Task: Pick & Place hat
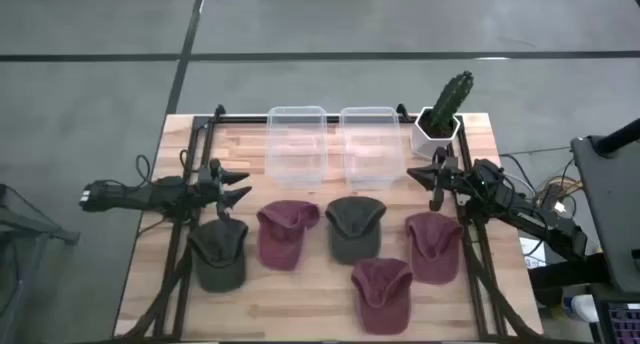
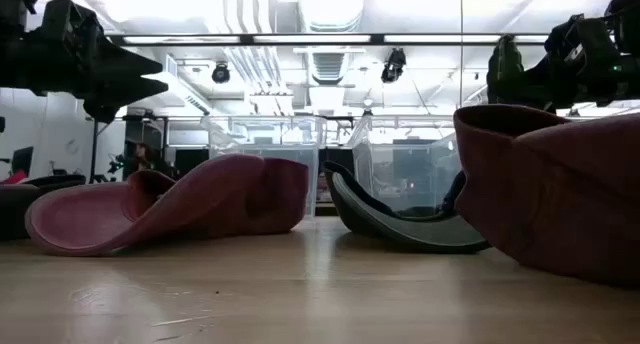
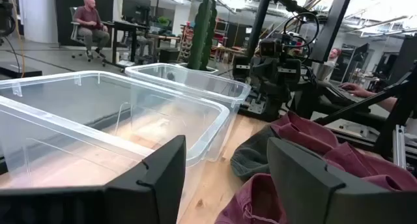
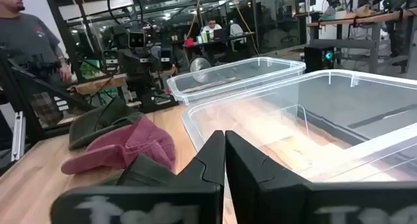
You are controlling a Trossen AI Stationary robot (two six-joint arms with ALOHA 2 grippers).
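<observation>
From above, five soft caps lie on the wooden desk [image 1: 300, 304]: three maroon, two dark olive, with one dark olive cap [image 1: 218, 254] just below the left claw [image 1: 232, 184]. Two clear plastic bins [image 1: 297, 144] sit behind them, likely as drop spots, beside a potted cactus [image 1: 445, 109]. Low down, a maroon cap [image 2: 170, 209] rests brim forward. The left wrist shows its fingers [image 3: 156, 178] about half open and empty; the right claw [image 4: 225, 159] is pressed closed, holding nothing.

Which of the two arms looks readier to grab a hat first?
Probably the left. Its claw is open and hangs close above the dark hat at the table's left end. The right claw is shut, near the cactus, so it must open first.
</observation>
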